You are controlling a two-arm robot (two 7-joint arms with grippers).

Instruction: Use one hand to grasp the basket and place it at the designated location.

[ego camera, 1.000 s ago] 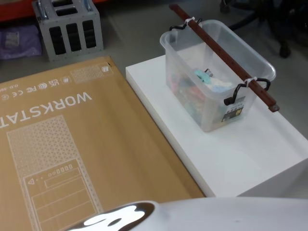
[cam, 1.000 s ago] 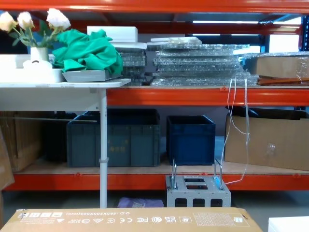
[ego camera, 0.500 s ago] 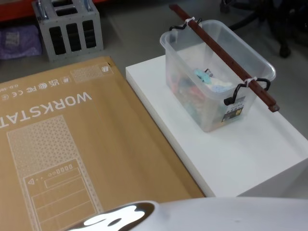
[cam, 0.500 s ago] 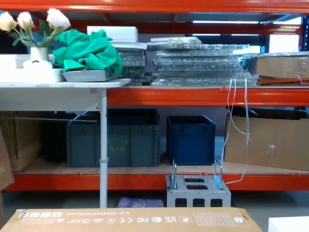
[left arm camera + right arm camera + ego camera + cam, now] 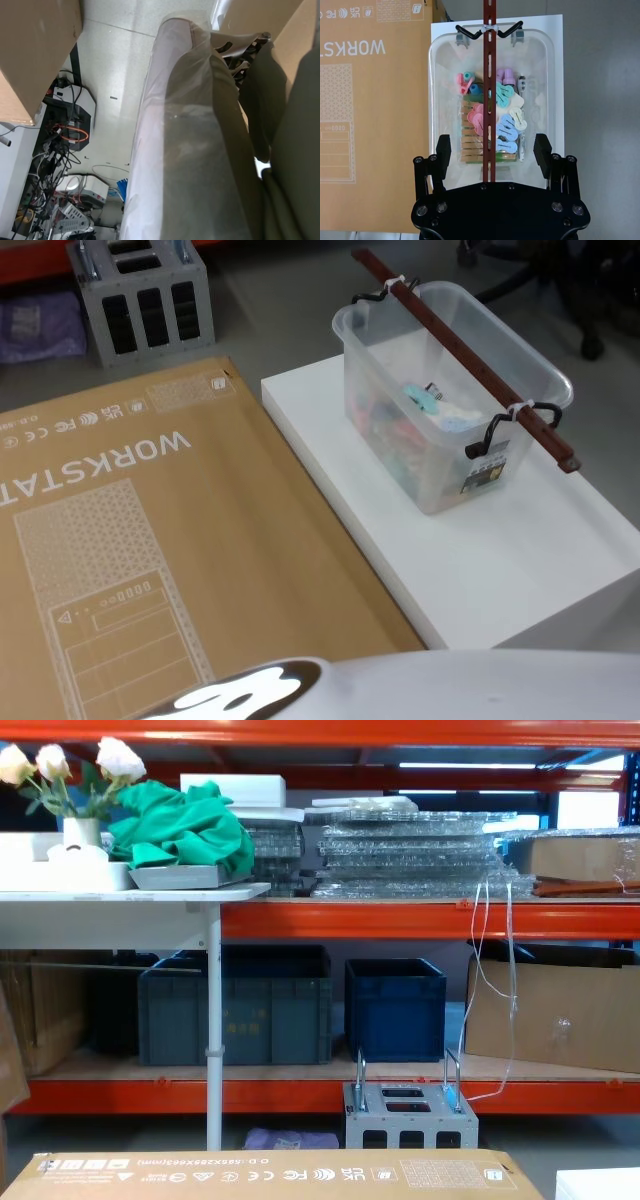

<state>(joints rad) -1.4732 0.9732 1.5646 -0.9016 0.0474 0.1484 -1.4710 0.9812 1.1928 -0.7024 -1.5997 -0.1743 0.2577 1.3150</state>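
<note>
The basket (image 5: 450,410) is a translucent tub holding colourful clips, standing on a white platform (image 5: 500,560) at the right. Its reddish-brown bar handle (image 5: 470,355) lies across the top, tied with white fastenings to black hooks at both ends. In the right wrist view my right gripper (image 5: 493,150) hovers open above the basket (image 5: 442,75). One finger sits on each side of the handle (image 5: 489,75), well apart from it, and nothing is held. The left wrist view looks down along a plastic-wrapped body part (image 5: 190,150) to the floor.
A large brown cardboard box (image 5: 150,540) lies flat against the platform's left side. A grey metal block (image 5: 145,295) stands on the floor behind it. Orange shelving (image 5: 400,920) with dark crates (image 5: 395,1005) and a white table (image 5: 130,900) stand farther back. Cables (image 5: 65,135) litter the floor.
</note>
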